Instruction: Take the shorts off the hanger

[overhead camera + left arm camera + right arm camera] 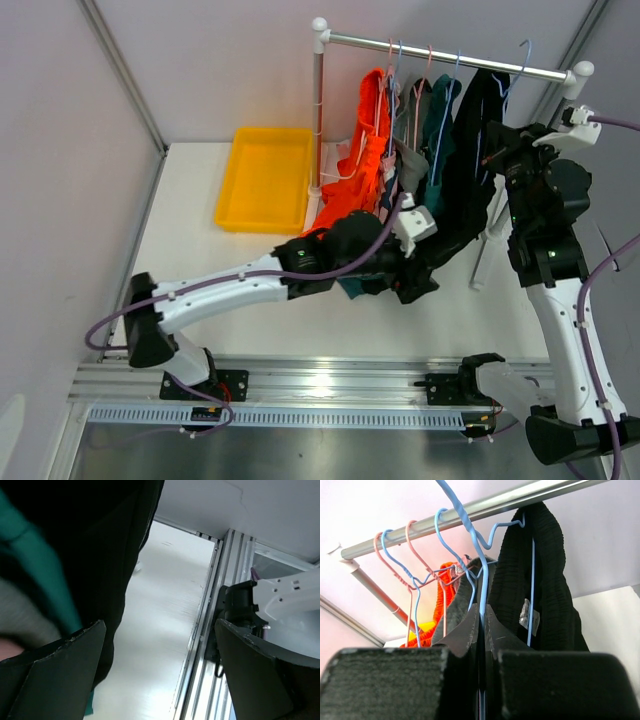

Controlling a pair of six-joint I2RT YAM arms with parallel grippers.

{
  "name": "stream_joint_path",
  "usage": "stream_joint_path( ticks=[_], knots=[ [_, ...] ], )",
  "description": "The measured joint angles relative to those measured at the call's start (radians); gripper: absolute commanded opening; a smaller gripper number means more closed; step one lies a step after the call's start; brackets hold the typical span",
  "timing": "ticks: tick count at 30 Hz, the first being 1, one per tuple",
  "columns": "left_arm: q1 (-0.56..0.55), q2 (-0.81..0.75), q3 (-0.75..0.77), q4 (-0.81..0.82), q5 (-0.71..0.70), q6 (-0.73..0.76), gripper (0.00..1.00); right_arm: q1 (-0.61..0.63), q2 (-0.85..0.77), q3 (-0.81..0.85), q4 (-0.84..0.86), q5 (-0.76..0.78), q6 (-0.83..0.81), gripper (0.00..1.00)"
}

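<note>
A shallow rectangular tray (258, 226) of glossy yellow plastic lies at the far left of the smooth white table (200, 250). Just right of it a white post (318, 110) carries a round metal rail (450, 57), with thin wire hangers in pink and blue hooked over it. The soft shorts hang there in a tight row. First come the orange shorts (365, 160), crumpled and trailing down to the table, then the grey shorts (413, 100), the teal shorts (440, 115) and the black shorts (468, 160), whose fabric is finely ribbed.

The left gripper (160, 630) is beside the hanging shorts with its two dark, wedge-shaped fingers spread wide and nothing between them. Black cloth drapes past its left finger (55, 675), with blurred teal and grey folds beside it.

At the right end the right gripper (482, 615) is clenched on the stem of a blue hanger (481, 575), with the twisted wire pinched between its textured pads. That hanger seems to carry the black shorts, though the overlapping wires make this hard to confirm.
</note>
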Motion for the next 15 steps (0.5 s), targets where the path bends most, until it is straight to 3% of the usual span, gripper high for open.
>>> stream_joint_path(
  ticks=[5,11,13,15],
  knots=[
    [-0.044,0.16,0.133,-0.01,-0.044,0.043,0.98,0.0,-0.053,-0.005,-0.038,-0.001,0.011,0.0],
    [-0.05,0.204,0.232,-0.006,-0.087,0.076,0.98,0.0,-0.112,-0.026,-0.055,-0.002,0.018,0.0],
    [-0.05,0.21,0.254,-0.003,-0.093,0.084,0.97,0.0,-0.122,-0.035,-0.058,-0.002,0.019,0.0],
    [-0.05,0.222,0.274,0.003,-0.093,0.087,0.87,0.0,-0.127,-0.042,-0.065,-0.003,0.023,0.0]
  ],
)
